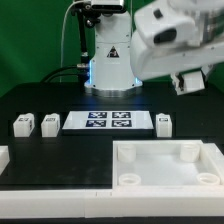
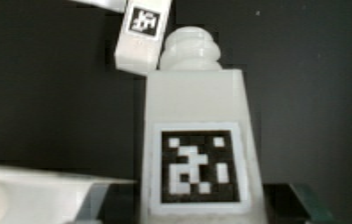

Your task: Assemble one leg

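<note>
**A:** Where is the leg at this moment?

**B:** In the wrist view the leg (image 2: 194,130) fills the middle of the picture. Its marker face is toward the camera and its knobbed peg is at the end farthest from the tool (image 1: 188,80). Dark pads (image 2: 279,204) show on either side of its near end, so I judge the tool is closed around the leg and carrying it. The tool hangs high above the black worktop (image 1: 40,95), toward the exterior view's right.

**A:** Does the exterior view confirm that hold?

**B:** Not really. The tool is blurred there and I cannot make out the leg in it. That view does give the layout, though. There are three other legs (image 1: 49,122) on the worktop, two to the left of the marker board (image 1: 105,121) and one just to its right. The big tray part (image 1: 130,150) with its round sockets lies nearer the camera. The wrist view catches only one of those other legs, beyond the peg, plus a white edge that may be the tray.

**A:** How will the leg handle?

**B:** My guess is light, stiff moulded plastic with nothing to crush. It looks smooth, though, so it could slip or twist in the jaws. It is best held on the two flat sides of the wide end, well clear of the peg, so the peg stays free to enter a socket.

**A:** And which view matters for that?

**B:** The wrist view for lining up the peg, and the exterior view for finding the socket.
</note>
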Available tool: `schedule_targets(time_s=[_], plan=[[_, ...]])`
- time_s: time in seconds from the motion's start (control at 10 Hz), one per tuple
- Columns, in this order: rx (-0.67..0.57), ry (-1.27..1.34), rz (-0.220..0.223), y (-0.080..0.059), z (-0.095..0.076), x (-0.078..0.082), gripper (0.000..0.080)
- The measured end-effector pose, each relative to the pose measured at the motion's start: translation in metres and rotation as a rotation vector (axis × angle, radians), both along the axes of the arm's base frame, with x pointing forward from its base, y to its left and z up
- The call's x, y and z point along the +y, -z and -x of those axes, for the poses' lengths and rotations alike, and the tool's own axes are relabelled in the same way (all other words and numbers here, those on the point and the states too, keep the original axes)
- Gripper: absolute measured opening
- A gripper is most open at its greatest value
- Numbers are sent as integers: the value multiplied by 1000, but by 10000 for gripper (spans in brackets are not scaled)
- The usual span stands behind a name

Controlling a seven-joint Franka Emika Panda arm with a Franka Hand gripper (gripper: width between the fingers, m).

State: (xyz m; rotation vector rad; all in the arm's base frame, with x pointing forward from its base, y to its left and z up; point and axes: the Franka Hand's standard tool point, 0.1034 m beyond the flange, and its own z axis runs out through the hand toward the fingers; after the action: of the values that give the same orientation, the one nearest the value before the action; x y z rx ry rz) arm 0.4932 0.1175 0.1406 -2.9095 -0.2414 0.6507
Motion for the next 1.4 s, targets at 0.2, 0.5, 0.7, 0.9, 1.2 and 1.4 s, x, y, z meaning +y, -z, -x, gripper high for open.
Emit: schedule_targets(time_s=[0.2,0.5,0.7,0.9,1.2,1.4], plan=[[-256,41,-2,-3,-20,-2,291],[-549,80,-5,-1,-25,-9,291],[-709,31,-19,-10,-51,-23,291],[-915,53,-34,-30,-91,-23,291],[-1094,78,-47,-29,-101,-22,291],[-1076,74,-47,-30,-102,-21,291]])
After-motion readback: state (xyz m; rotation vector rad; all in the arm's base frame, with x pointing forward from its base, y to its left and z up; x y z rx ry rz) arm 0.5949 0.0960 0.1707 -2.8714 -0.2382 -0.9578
